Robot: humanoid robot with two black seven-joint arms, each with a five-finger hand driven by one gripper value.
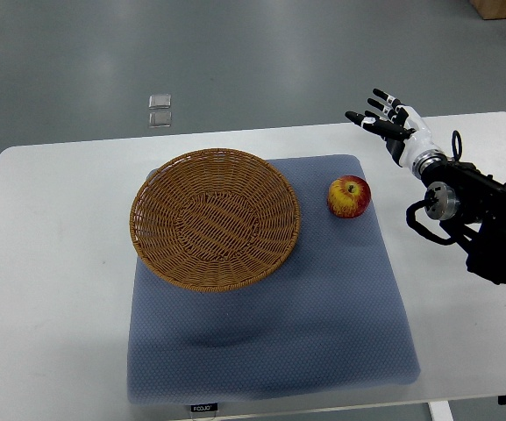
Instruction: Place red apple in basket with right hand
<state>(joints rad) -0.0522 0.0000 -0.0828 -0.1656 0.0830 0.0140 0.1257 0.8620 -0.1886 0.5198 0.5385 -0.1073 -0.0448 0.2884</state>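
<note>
A red and yellow apple rests on the blue-grey mat, just right of the round wicker basket. The basket is empty and lies on the mat's left part. My right hand hovers above the table's far right side, up and to the right of the apple, with its fingers spread and nothing in them. Its black forearm comes in from the right edge. The left arm does not show.
The white table carries the mat. Its far edge runs close behind the basket and my hand. Two small clear squares lie on the grey floor beyond the table.
</note>
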